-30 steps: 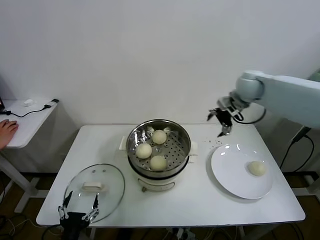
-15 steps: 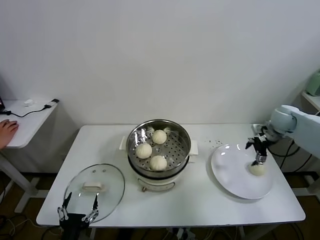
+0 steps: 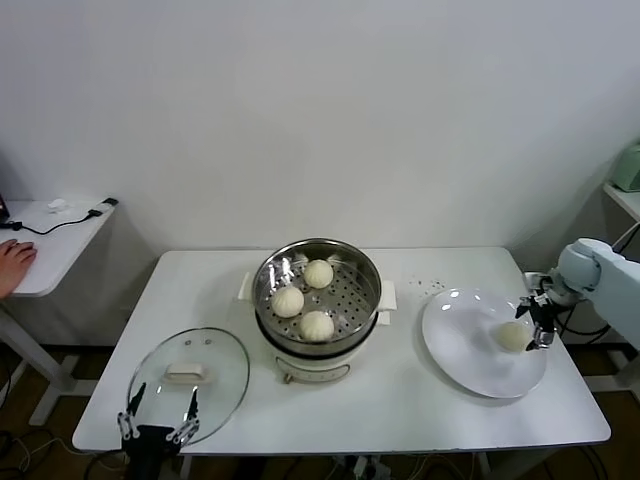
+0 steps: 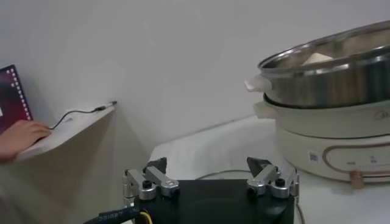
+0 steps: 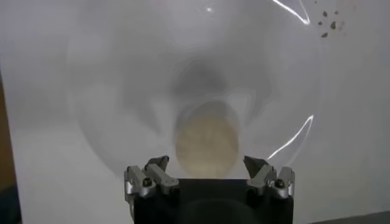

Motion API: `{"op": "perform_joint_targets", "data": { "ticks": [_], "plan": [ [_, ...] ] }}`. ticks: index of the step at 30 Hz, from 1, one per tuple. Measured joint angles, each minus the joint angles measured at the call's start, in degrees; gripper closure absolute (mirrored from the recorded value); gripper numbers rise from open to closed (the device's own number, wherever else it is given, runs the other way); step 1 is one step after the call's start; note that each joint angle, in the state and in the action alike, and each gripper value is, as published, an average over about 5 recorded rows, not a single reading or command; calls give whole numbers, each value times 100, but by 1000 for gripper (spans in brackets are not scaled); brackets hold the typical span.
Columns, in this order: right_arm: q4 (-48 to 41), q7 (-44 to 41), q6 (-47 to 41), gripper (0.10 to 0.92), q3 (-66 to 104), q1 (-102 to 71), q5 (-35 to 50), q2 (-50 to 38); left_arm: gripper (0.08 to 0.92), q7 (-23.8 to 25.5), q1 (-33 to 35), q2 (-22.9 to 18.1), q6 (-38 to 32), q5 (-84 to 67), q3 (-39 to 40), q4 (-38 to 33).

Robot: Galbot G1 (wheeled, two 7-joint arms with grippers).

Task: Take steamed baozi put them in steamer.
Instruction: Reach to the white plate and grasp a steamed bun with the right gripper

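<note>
Nearest of all, at the table's front left corner, the left gripper [image 3: 156,425] sits parked in the air with its fingers spread wide and nothing between them; in its wrist view the two fingertips stand well apart over bare tabletop. Just beyond it lies the round glass lid [image 3: 188,372] with its white handle, flat on the white table [image 3: 400,400].

Farther in, at the middle of the table, stands the steamer [image 3: 318,295], its shiny pot on a white base. Three steamed baozi rest on the perforated tray inside: one nearest the front [image 3: 317,325], one to the left [image 3: 288,301] and one toward the back [image 3: 318,273]. They sit near one another without touching.

On the right side of the table lies the flat white plate [image 3: 460,350]. A fourth bun [image 3: 514,336] sits on its right half. The right gripper [image 3: 538,318] is at that bun's right edge, just beside it, its fingers released and spread. In the right wrist view the bun [image 5: 207,145] lies directly ahead of the gripper [image 5: 207,173], centred in the gap between the two fingertips, and the fingers are not closed on it. Whether either fingertip touches the dough cannot be told. A few dark specks [image 3: 432,285] dot the table just behind the plate.

Farthest left, a person's hand [image 3: 14,262] rests on a separate side table [image 3: 50,245] with a black cable [image 3: 65,220] on it.
</note>
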Motion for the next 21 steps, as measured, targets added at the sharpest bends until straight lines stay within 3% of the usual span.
{"op": "perform_joint_targets", "data": {
  "ticks": [15,21],
  "plan": [
    [-511,-116,125,214,491,-326,-324,388,177,-1,57,-48,-22,61,6,17],
    [-606,-156,147,329,561,-332,-349,472,177,-2,77,-53,-35,81,20,9]
  ]
}}
